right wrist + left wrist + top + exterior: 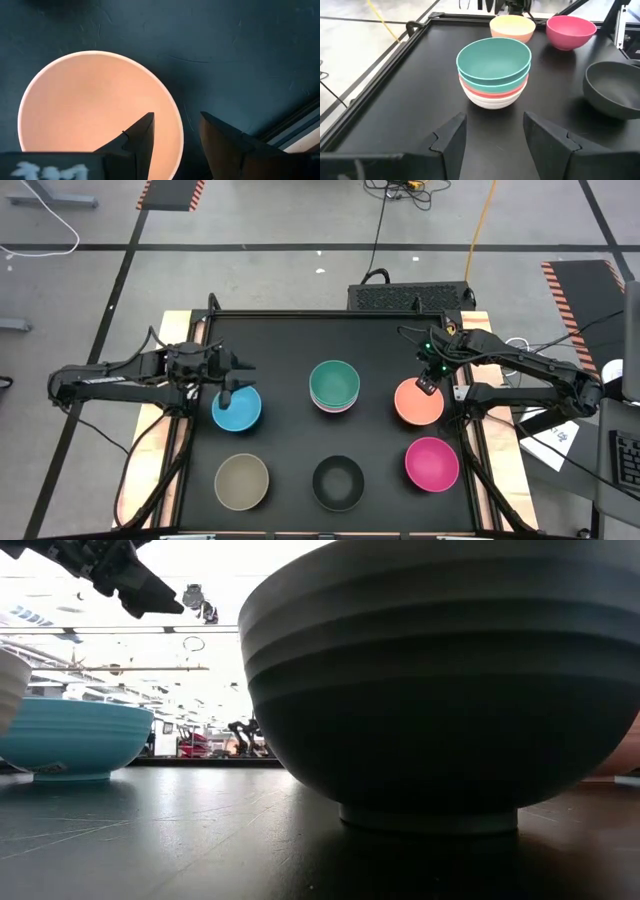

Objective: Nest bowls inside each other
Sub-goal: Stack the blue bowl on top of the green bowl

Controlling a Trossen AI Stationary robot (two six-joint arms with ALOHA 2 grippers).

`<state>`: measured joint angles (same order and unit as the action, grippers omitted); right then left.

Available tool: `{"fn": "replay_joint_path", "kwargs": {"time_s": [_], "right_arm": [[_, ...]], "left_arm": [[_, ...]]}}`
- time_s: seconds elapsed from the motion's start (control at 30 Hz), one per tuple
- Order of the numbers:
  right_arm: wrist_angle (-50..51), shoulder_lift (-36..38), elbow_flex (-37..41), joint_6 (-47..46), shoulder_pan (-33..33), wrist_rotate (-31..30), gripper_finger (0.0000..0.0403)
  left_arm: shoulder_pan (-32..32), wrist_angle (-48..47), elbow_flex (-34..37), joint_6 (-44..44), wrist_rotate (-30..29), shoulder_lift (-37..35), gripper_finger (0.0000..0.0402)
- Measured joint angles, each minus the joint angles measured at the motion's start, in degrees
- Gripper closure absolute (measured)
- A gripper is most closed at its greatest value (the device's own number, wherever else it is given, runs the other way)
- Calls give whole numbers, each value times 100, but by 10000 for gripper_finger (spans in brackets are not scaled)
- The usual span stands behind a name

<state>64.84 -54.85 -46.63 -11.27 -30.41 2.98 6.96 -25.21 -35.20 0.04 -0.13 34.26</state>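
Stack [334,386] of turquoise, red-pink, white bowls mid-surface | left gripper [230,393] above blue bowl [237,409] left of stack, fingers parted, empty | right gripper [428,383] over orange bowl [418,402] right of stack, fingers apart, straddling its rim

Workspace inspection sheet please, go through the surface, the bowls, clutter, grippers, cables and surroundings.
Surface: black table, flat, wooden edges showing at the sides.
Job's things: stack at centre, green bowl over pink over white; blue bowl, orange bowl, tan bowl, black bowl and magenta bowl stand single.
Clutter: nothing seen on the table.
Grippers: left gripper open, over the blue bowl's rim; right gripper open, straddling the orange bowl's rim.
Cables: black and yellow leads on the floor behind.
Surroundings: striped floor tape, papers right of the table.
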Motion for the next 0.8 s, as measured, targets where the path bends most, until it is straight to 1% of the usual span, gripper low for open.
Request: {"fn": "replay_joint_path", "kwargs": {"time_s": [0.1,0.17,0.27,0.43,0.53,0.67,0.73,0.8], "right_arm": [[-12,0,0,0,0,0,257],[-13,-1,0,0,0,0,257],[-13,0,0,0,0,2,257],[-83,0,0,165,2,4,257],[-299,10,0,394,2,15,257],[-701,109,0,636,2,25,257],[-841,183,0,726,2,111,257],[-935,250,0,787,2,281,257]], "left_arm": [[0,2,0,-2,-71,0,204],[0,-19,0,-144,-237,0,204],[2,-339,-2,-473,-571,17,204],[2,-755,-2,-945,-893,235,204],[21,-891,-2,-1175,-902,420,204],[177,-1142,-4,-1706,-895,623,204],[305,-1504,-58,-2033,-862,705,204],[431,-1873,-137,-2264,-682,775,204]]}}
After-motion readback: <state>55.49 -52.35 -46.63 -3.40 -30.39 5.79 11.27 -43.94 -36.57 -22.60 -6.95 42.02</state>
